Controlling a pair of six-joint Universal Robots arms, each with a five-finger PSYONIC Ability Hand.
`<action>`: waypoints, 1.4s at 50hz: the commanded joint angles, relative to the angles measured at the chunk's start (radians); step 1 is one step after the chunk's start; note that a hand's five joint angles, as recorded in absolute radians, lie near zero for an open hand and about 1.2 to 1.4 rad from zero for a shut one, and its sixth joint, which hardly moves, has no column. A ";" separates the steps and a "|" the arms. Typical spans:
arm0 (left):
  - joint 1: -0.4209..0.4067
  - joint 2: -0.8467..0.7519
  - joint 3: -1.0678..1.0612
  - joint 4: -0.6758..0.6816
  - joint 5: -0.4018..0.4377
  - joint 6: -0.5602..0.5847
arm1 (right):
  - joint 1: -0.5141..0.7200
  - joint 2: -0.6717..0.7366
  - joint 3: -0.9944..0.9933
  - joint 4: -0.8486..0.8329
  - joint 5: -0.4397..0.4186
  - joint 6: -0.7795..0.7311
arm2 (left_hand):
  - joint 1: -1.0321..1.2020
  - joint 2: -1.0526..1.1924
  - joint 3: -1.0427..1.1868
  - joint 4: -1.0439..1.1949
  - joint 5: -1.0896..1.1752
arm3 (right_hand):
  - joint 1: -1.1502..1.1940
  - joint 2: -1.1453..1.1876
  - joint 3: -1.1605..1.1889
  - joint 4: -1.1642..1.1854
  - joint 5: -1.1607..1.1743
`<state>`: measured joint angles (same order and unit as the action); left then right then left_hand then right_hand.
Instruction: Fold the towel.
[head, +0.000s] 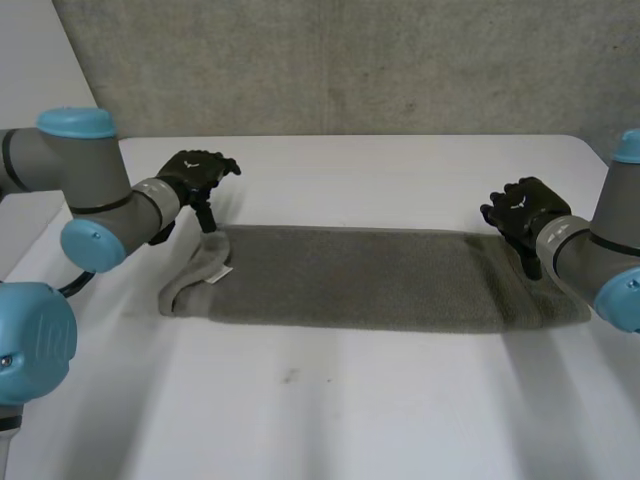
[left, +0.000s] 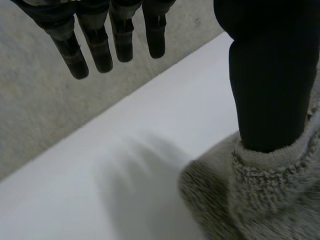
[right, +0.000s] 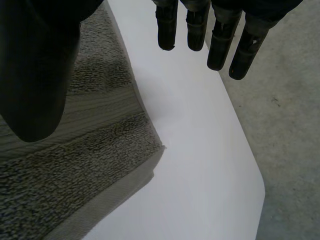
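Towel: long strip flat on table, between hands | Left hand: fingers spread, thumb tip on rumpled end corner | Right hand: spread over opposite end, pinching nothing | Risk: unpinched corners probably slipping, skewing fold.

A grey towel lay in a long strip across the middle of the white table. Bare surface ran broad on the robot's side and in a narrower band toward the concrete wall. The left hand stood at the strip's bunched left end, the right hand over its right end.
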<state>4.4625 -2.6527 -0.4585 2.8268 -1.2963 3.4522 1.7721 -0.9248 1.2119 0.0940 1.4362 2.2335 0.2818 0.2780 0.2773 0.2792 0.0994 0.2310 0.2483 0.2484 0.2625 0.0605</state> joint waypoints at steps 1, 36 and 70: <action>0.046 0.002 0.020 -0.075 0.045 -0.220 | 0.000 -0.016 0.031 0.000 -0.008 0.000 | -0.030 -0.026 -0.026 -0.027 -0.022 | -0.056 -0.074 -0.074 -0.088 -0.060; 0.034 0.327 -0.299 -0.006 0.040 -0.288 | -0.048 -0.095 0.146 -0.007 -0.065 0.097 | -0.062 -0.059 -0.058 -0.060 -0.055 | -0.056 -0.074 -0.074 -0.088 -0.060; -0.043 0.594 -0.968 0.356 -0.107 -0.117 | -0.163 -0.055 0.310 -0.111 -0.152 0.252 | -0.045 -0.041 -0.040 -0.042 -0.037 | 0.619 0.601 0.601 0.587 0.615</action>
<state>4.4326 -2.0679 -1.4080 3.1816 -1.3947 3.3255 1.6183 -1.0027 1.5311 -0.0040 1.2664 2.5008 0.2065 0.2019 0.2035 0.2046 0.0362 0.5755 0.5762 0.5757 0.5741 0.4075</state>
